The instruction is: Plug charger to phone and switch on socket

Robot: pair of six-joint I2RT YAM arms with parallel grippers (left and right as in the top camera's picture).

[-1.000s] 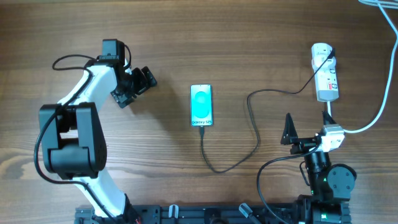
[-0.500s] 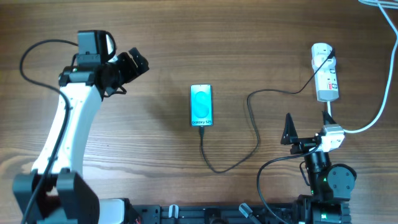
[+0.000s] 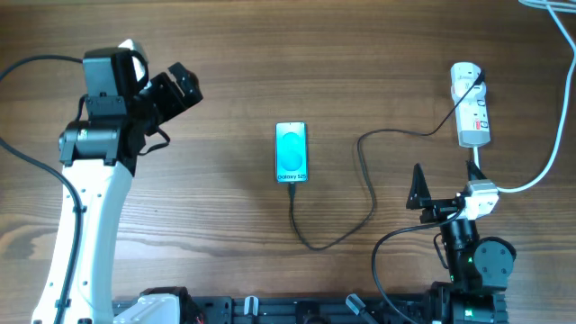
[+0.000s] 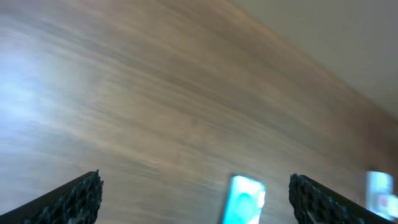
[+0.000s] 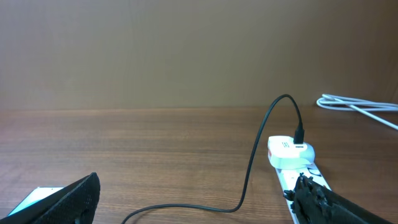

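The phone (image 3: pixel 291 153) lies flat mid-table, its teal screen lit and its white strip toward the near edge. It also shows in the left wrist view (image 4: pixel 244 199). The charger (image 3: pixel 369 193) is a thin black cable. It runs from the phone's near end, loops right, and rises to a white adapter on the socket (image 3: pixel 472 112) at the far right. My left gripper (image 3: pixel 175 90) is open and empty, raised far left of the phone. My right gripper (image 3: pixel 443 177) is open and empty, just short of the socket (image 5: pixel 290 182).
The thick white cord (image 3: pixel 543 166) runs from near my right gripper up the right edge and off the top right corner. Bare wood lies between my left gripper and the phone. The cable loop (image 5: pixel 252 168) lies between my right gripper's fingers and the phone.
My left arm has swung left and lifted, taking its open gripper away from the phone. The right arm, phone, cable and socket have not moved.
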